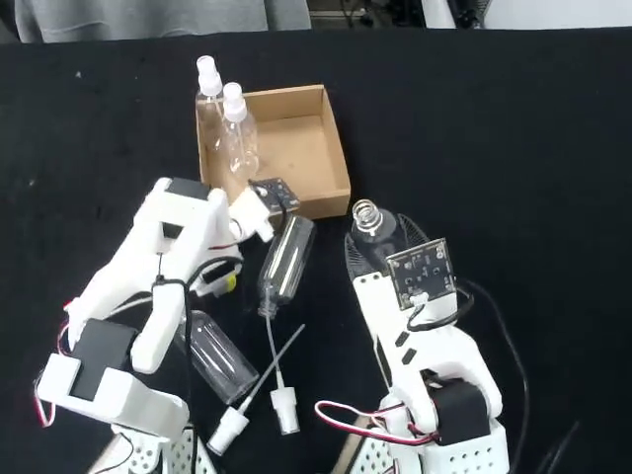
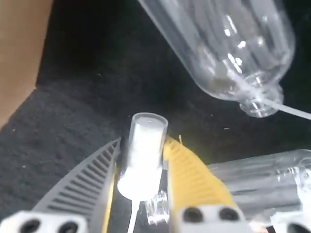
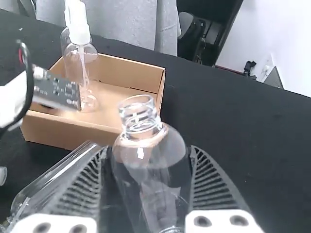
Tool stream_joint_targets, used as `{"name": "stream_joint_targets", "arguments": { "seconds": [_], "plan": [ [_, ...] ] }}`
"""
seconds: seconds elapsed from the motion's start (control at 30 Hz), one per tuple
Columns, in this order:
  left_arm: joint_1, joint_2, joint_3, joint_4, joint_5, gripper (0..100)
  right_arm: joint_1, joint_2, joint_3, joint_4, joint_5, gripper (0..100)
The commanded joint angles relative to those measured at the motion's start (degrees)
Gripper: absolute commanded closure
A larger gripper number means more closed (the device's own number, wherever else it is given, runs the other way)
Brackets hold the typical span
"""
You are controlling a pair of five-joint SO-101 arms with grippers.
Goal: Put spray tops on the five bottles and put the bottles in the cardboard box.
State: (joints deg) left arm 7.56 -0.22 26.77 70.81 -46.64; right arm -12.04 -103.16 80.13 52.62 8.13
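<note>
My left gripper [image 2: 142, 143] is shut on a white spray top [image 2: 144, 160], its thin tube trailing back between the fingers, just in front of the cardboard box [image 1: 314, 148]. My right gripper [image 3: 146, 158] is shut on a clear uncapped bottle [image 3: 142, 141], held upright with its open threaded neck up, to the right of the box's near corner. Two capped bottles [image 1: 237, 133] stand in the box's left side. One uncapped bottle [image 1: 286, 259] lies between the arms, and another [image 1: 215, 355] lies under the left arm. Two loose spray tops [image 1: 284, 407] lie at the front.
The black table [image 1: 494, 148] stretches open to the right of the box. The left arm's camera board [image 3: 53, 90] hangs over the box's near wall. The box's right half [image 1: 296, 143] holds nothing.
</note>
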Motion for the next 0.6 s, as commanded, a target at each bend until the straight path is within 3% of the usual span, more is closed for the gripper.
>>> {"name": "stream_joint_targets", "arguments": {
  "seconds": [0.0, 0.33, 0.57],
  "plan": [
    [0.1, -0.7, -7.1, 4.2, -0.4, 97, 1.2, -5.5, -0.6, -1.9, -0.2, 92.4],
    [-0.2, -1.5, -8.0, 5.5, 1.8, 97, 1.2, -5.5, -0.6, -1.9, -0.4, 92.4],
    [-0.3, -16.1, -3.1, 5.2, 3.3, 97, 1.1, -5.5, -0.6, -1.9, -0.5, 92.4]
  ]
}}
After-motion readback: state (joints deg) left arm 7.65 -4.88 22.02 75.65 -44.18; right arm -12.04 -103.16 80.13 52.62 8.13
